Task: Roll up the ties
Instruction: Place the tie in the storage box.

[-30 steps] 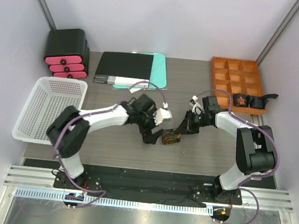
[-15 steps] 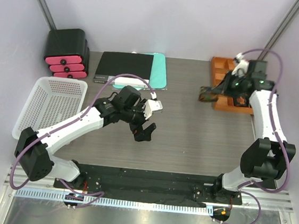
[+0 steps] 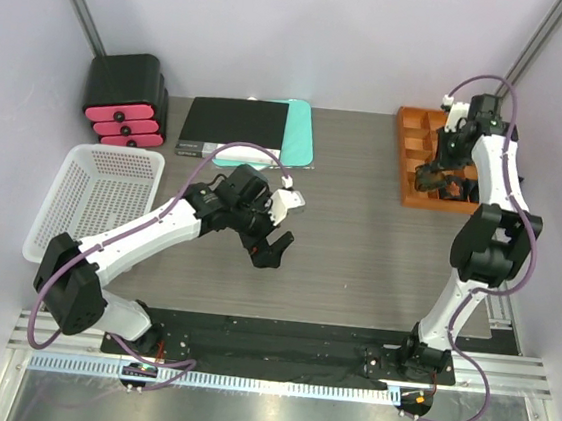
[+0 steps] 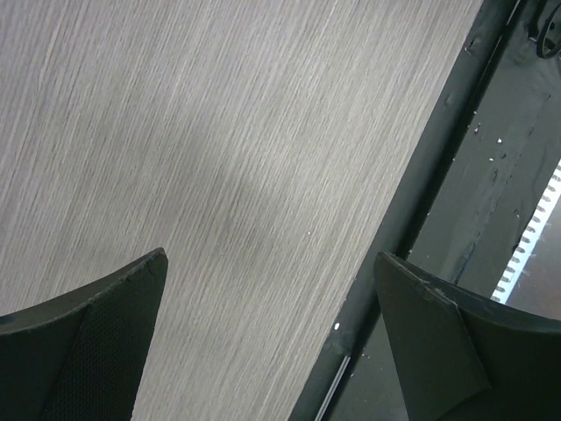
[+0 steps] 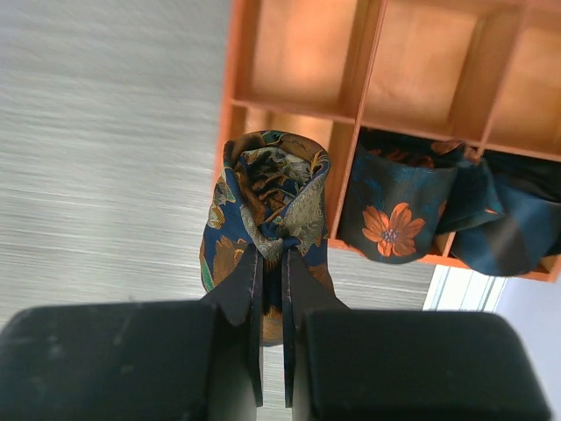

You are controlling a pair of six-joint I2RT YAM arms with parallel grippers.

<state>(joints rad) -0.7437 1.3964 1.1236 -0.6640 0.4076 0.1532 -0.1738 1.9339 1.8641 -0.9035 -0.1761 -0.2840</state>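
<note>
My right gripper [image 5: 272, 254] is shut on a rolled tie [image 5: 267, 197], dark blue with orange-gold leaf patterning. It holds the roll over the near left corner of the orange compartment tray [image 5: 302, 61]. In the top view the right gripper [image 3: 434, 174] is at the tray's front row [image 3: 409, 189]. Two more rolled ties, one with an orange flower [image 5: 394, 219] and one darker [image 5: 508, 228], sit in the front compartments to the right. My left gripper [image 3: 272, 251] is open and empty over bare table; its fingers [image 4: 96, 342] frame the table's near edge.
A white basket [image 3: 90, 206] stands at the left. A black and pink drawer unit [image 3: 124, 100] is at the back left. A black box on a teal mat [image 3: 239, 131] lies at the back middle. The dark rail [image 4: 491, 175] runs along the table's near edge.
My right gripper carried the rolled tie from the table's middle to the orange tray and now holds it above the front left compartment. My left gripper stayed open and rose slightly.
</note>
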